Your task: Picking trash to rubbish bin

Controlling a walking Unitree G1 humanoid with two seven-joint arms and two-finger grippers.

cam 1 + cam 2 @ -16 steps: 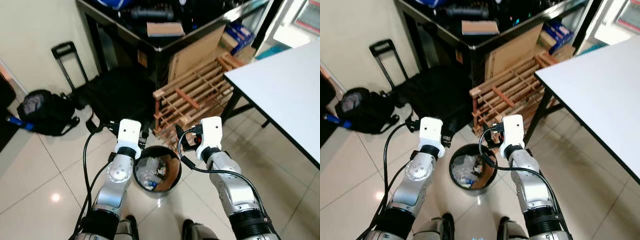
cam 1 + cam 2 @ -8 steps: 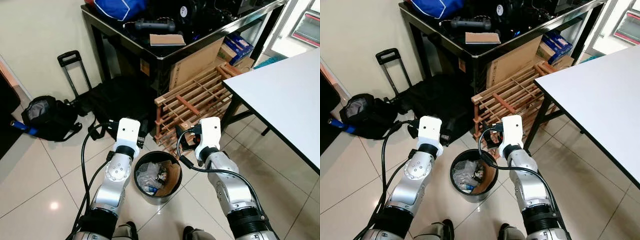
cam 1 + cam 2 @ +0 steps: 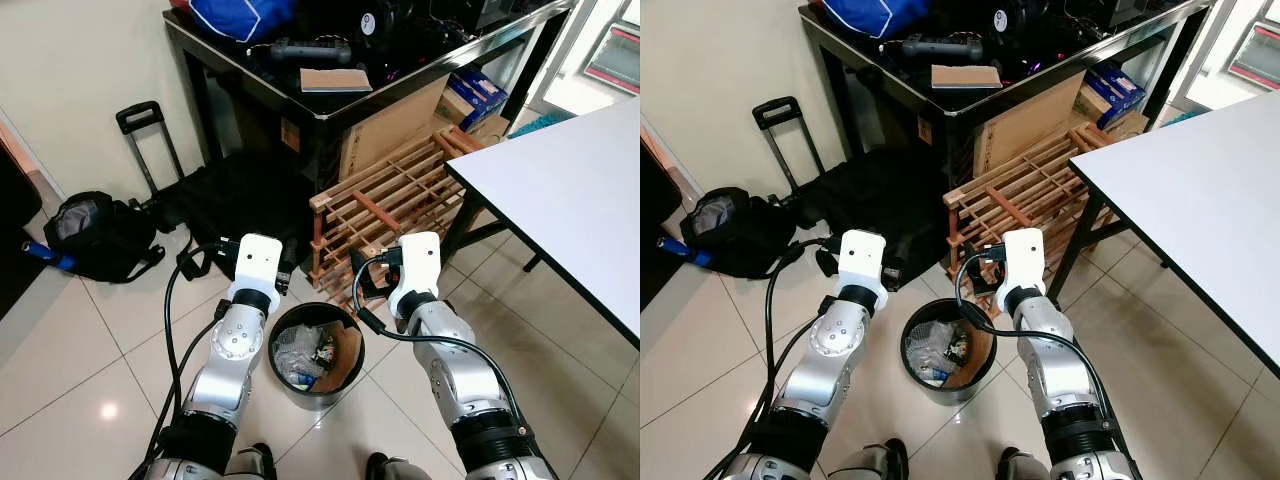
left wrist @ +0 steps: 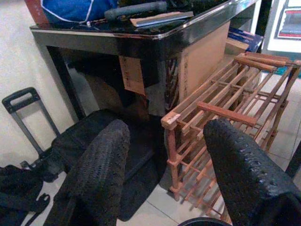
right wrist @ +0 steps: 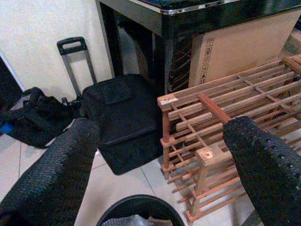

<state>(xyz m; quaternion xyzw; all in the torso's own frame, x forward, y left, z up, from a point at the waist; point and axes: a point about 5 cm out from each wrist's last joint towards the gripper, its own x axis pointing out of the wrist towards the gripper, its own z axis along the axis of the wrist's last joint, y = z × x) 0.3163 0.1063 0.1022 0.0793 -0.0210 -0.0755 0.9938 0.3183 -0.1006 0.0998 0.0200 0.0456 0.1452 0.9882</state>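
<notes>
- The left gripper (image 4: 164, 174) was held well above and beyond the far-left rim of the bin, its two black textured fingers (image 4: 101, 169) spread wide apart with nothing between them.
- The right gripper (image 5: 164, 174) was held well above and beyond the far-right rim of the same bin, its fingers (image 5: 263, 165) likewise spread and empty.
- The round black rubbish bin (image 3: 316, 341) was seen standing on the pale tiled floor (image 3: 70, 350) between the two silver arms, directly before the robot's feet.
- Inside the bin, crumpled clear plastic trash (image 3: 292, 350) and a brown piece of cardboard (image 3: 344, 349) were seen lying against each other.
- A slatted wooden rack (image 3: 385, 200) was seen standing just beyond the bin, against a brown cardboard box (image 3: 395, 120) under a black glossy table (image 3: 300, 95).
- A black soft suitcase with a pull-out handle (image 5: 120, 115) was seen lying on the floor beside the rack, left of it.
- A black backpack (image 3: 95, 235) was seen farther to the left, near the wall.
- A white-topped table (image 3: 560, 190) was seen to the robot's right, well apart from the bin.
</notes>
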